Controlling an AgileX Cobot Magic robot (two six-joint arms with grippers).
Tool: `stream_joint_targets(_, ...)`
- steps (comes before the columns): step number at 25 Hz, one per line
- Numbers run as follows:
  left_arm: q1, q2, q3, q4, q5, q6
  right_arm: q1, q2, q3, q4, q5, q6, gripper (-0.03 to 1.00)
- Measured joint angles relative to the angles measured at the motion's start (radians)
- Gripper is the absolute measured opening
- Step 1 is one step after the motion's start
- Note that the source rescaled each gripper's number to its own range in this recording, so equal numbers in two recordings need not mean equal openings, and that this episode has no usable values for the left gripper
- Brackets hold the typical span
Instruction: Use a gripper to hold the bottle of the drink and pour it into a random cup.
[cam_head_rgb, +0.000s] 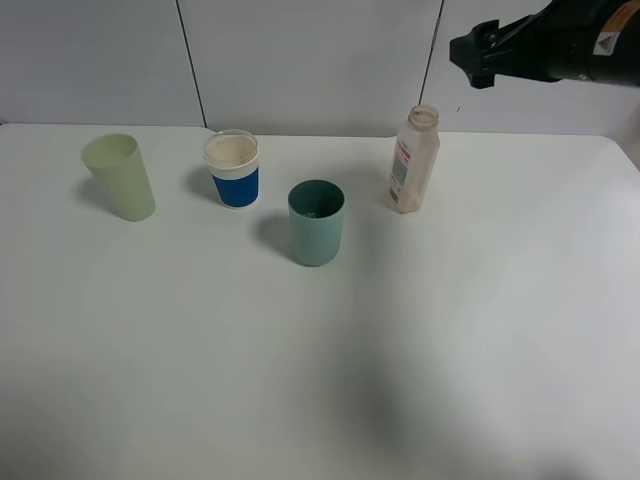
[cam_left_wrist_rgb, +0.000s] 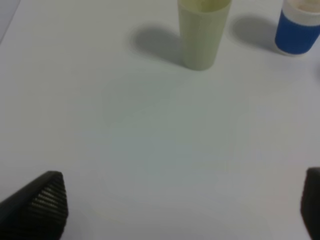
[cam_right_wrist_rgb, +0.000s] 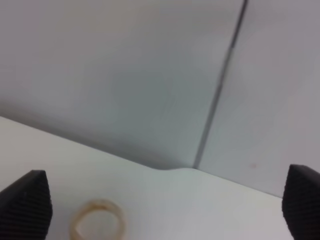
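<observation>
We note the right gripper (cam_right_wrist_rgb: 165, 205) with its ribbed black fingers (cam_right_wrist_rgb: 27, 202) spread wide apart, nothing between them; in its wrist view the open mouth of the bottle (cam_right_wrist_rgb: 97, 220) shows just below the gap, with the grey wall panels behind. In the high view the same gripper (cam_head_rgb: 478, 52) hangs in the air above and to the right of the bottle (cam_head_rgb: 413, 160), not touching it.

Left gripper (cam_left_wrist_rgb: 182, 205): fingers (cam_left_wrist_rgb: 42, 202) also well apart and empty, low over bare worktop (cam_left_wrist_rgb: 150, 135); it is out of the high view.

The bottle stands upright, uncapped, at the back right of the white worktop (cam_head_rgb: 320, 360), red-and-white label facing left; we cannot make out the drink level. The cup (cam_head_rgb: 316, 222), teal-green, stands upright to the front left of the bottle, apart from it. Left of it, a blue-and-white cup (cam_head_rgb: 233, 168), and further left a pale yellow-green tumbler (cam_head_rgb: 119, 176), tilted in this view. All four items stand apart from one another
</observation>
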Motion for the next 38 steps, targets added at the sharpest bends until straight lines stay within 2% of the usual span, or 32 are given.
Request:
stream_joint_targets(6, 0.0, 0.0, 0.0, 0.0, 0.0, 0.0, 0.0, -0.192, 0.0, -0.078, 0.175, 0.038, 1.0)
stream_joint_targets(12, 0.0, 0.0, 0.0, 0.0, 0.0, 0.0, 0.0, -0.406, 0.0, -0.083, 0.319, 0.043, 1.0)
stream_joint_targets(22, 0.0, 0.0, 0.0, -0.001, 0.0, 0.0, 0.0, -0.679, 0.001, 0.055, 0.635, -0.065, 1.0)
stream_joint_targets(24, 0.0, 0.0, 0.0, -0.001, 0.0, 0.0, -0.015, -0.709, 0.017, 0.068, 0.663, -0.07, 1.0)
stream_joint_targets(32, 0.0, 0.0, 0.0, -0.001, 0.0, 0.0, -0.2, -0.844, 0.18, 0.217, 0.668, -0.097, 1.0)
stream_joint_targets(38, 0.0, 0.0, 0.0, -0.001, 0.0, 0.0, -0.211, -1.043, 0.263, 0.248, 0.688, -0.105, 1.0)
